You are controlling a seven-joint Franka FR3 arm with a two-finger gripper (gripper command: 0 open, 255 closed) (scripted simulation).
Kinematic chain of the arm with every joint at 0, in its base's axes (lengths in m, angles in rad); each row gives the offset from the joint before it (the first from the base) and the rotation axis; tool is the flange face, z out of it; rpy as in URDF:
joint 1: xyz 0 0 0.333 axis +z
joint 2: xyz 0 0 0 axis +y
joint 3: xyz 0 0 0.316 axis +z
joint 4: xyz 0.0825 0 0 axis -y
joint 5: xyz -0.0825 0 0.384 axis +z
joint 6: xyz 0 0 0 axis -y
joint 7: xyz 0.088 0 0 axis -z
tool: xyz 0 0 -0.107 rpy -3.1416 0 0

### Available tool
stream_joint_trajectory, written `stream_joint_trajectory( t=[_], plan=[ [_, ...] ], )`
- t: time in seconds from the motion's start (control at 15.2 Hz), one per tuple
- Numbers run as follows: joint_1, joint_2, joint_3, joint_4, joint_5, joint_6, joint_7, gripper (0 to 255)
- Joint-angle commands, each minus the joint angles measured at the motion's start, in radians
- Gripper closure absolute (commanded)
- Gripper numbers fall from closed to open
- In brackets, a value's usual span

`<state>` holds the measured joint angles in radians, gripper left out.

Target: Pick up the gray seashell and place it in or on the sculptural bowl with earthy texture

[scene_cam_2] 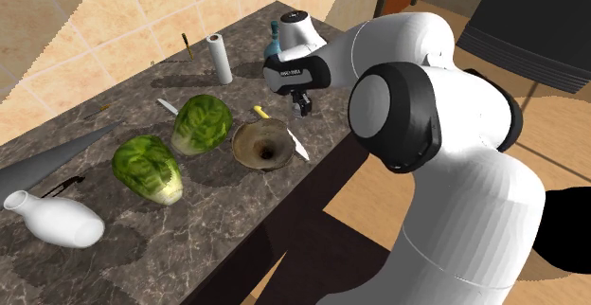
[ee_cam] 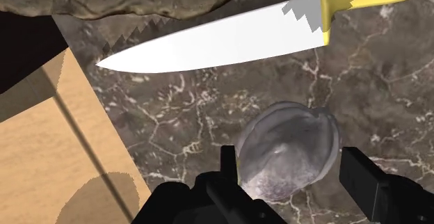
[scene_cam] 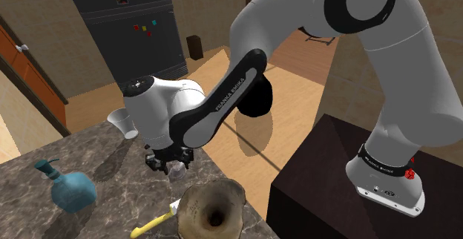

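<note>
A gray seashell (ee_cam: 288,146) lies on the dark marble counter (ee_cam: 209,118), and my gripper (ee_cam: 292,163) has come straight down over it. The two black fingers (ee_cam: 229,165) are open above its opposite edges, so the gripper is not yet shut on the shell. In the shoulder view the gripper (scene_cam: 176,167) is low over the counter with the shell (scene_cam: 178,172) pale beneath it. The earthy brown sculptural bowl (scene_cam: 211,211) stands just beyond, close to the counter's edge, also seen in the second exterior view (scene_cam_2: 260,147). Its rough rim (ee_cam: 139,0) shows past the knife.
A yellow-handled knife (ee_cam: 222,45) lies between the shell and the bowl. A teal bottle (scene_cam: 70,189) and a white cup (scene_cam: 122,122) stand nearby. Two lettuce heads (scene_cam_2: 201,123), a paper roll (scene_cam_2: 220,59) and a white vase (scene_cam_2: 57,220) sit farther along. The counter edge (ee_cam: 90,97) is close.
</note>
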<state>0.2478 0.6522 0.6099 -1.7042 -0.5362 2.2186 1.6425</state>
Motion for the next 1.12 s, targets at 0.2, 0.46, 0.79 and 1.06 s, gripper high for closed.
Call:
stream_joint_trajectory(
  t=[0.2, 0.46, 0.79, 1.06],
  plan=[
    [-0.014, -0.040, 0.022, 0.007, 0.028, -0.042, -0.019, 255],
    [-0.024, -0.069, 0.037, 0.018, 0.050, -0.078, -0.034, 255],
    [-0.034, -0.102, 0.055, 0.038, 0.077, -0.125, -0.052, 255],
    [-0.040, -0.125, 0.067, 0.058, 0.096, -0.165, -0.066, 255]
  ],
)
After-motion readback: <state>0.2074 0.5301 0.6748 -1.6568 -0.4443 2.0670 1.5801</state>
